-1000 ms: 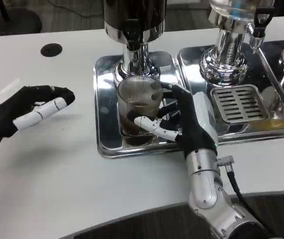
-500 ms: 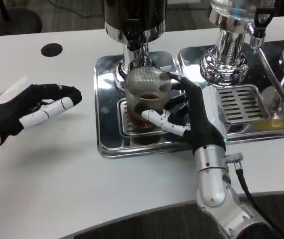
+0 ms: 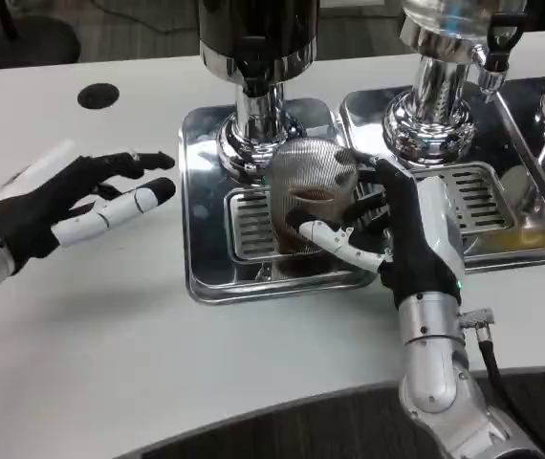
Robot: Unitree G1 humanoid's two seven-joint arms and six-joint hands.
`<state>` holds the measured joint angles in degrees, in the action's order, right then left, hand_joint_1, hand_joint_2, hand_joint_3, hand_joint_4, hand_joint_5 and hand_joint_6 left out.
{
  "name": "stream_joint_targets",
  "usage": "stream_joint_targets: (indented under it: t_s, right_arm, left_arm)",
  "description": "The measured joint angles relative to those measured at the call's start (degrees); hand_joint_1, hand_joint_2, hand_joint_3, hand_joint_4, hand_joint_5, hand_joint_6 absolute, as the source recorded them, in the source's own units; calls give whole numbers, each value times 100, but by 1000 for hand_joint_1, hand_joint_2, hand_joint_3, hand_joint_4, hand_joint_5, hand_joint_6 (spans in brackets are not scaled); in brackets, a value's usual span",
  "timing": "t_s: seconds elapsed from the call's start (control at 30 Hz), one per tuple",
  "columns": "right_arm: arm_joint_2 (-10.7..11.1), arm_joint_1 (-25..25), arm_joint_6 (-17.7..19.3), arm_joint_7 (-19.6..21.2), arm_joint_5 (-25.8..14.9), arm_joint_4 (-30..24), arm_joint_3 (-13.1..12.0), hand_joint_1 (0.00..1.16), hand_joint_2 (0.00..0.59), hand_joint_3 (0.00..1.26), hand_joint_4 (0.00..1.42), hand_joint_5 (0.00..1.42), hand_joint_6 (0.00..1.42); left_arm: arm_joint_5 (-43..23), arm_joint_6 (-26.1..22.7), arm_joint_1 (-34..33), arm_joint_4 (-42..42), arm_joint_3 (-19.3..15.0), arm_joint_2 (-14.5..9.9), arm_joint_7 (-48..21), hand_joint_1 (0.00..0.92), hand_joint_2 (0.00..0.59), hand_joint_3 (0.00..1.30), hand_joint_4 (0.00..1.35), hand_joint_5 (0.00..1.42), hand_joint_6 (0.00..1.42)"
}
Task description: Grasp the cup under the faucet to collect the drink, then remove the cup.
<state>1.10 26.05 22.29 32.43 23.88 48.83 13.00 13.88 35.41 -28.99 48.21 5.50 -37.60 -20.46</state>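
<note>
A ribbed, translucent plastic cup (image 3: 313, 196) is seen over a mirror-polished metal drip tray (image 3: 206, 239) on a matt white bench (image 3: 110, 344).

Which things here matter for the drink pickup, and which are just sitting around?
In the job:
cup, gripped by the right hand
dark dispenser and its drip tray

Just there:
left hand, holding nothing above the table
second dispenser and its tray
black disc
</note>
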Motion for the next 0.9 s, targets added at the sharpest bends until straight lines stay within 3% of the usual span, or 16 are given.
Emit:
stream_joint_targets:
  t_s: [0.43,0.9]
  right_arm:
    - [67,-220,-210,-269,32,-604,-96,704,187,475,521,723,977]
    - [198,-667,-617,-749,40,-1554,-156,704,187,476,521,724,983]
  left_arm:
    - [65,653,5,-26,221,-11,-101,0,161,155,8,23,185]
    - [248,936,55,-55,272,-73,-121,0,159,138,0,12,168]
